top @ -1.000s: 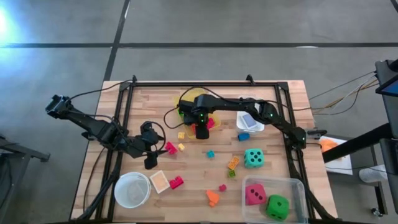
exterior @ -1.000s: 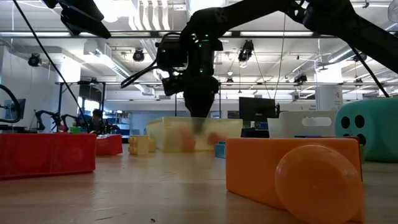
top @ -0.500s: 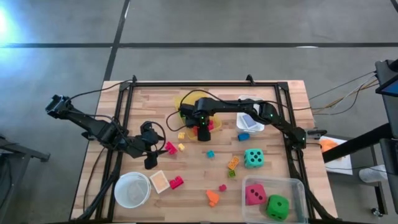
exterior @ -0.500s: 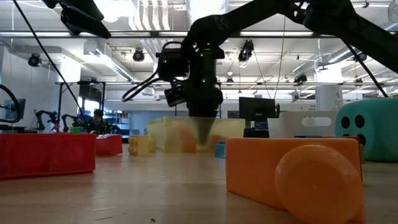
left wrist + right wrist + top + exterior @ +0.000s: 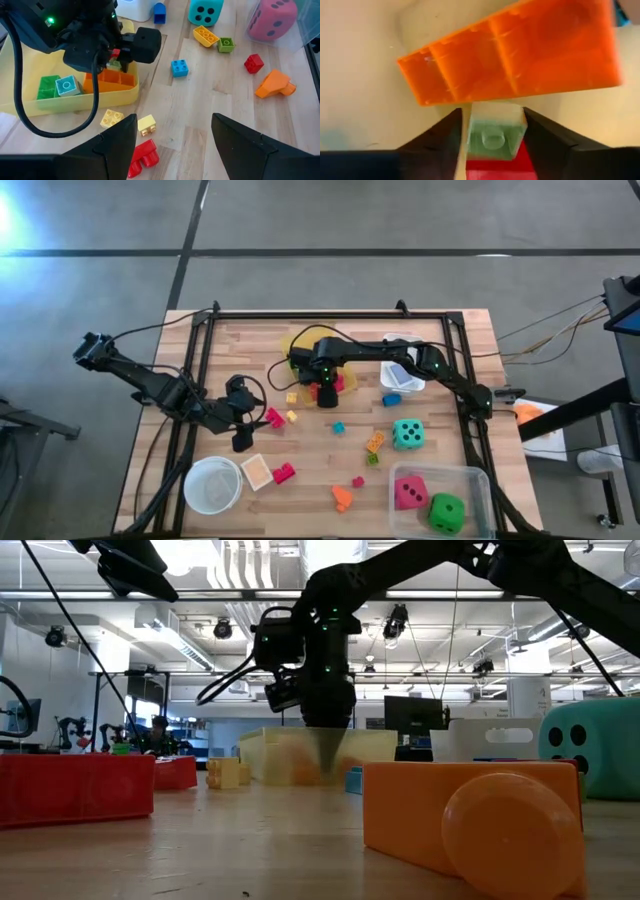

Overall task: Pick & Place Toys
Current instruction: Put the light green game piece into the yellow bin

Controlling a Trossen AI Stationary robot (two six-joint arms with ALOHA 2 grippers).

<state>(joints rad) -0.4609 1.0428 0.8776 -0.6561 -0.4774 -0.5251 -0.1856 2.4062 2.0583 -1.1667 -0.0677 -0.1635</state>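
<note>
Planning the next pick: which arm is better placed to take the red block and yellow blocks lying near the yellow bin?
Left. Its pincer hangs open just short of the red block and yellow blocks; the right pincer is busy down in the yellow bin.

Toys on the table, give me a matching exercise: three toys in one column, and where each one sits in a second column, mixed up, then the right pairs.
Toys:
1. teal die
2. pink die
3. long orange block

Places:
A. inside the yellow bin
B. on the bare wood of the table
C. inside the clear bin

Pairs: 1-B, 2-C, 3-A
</note>
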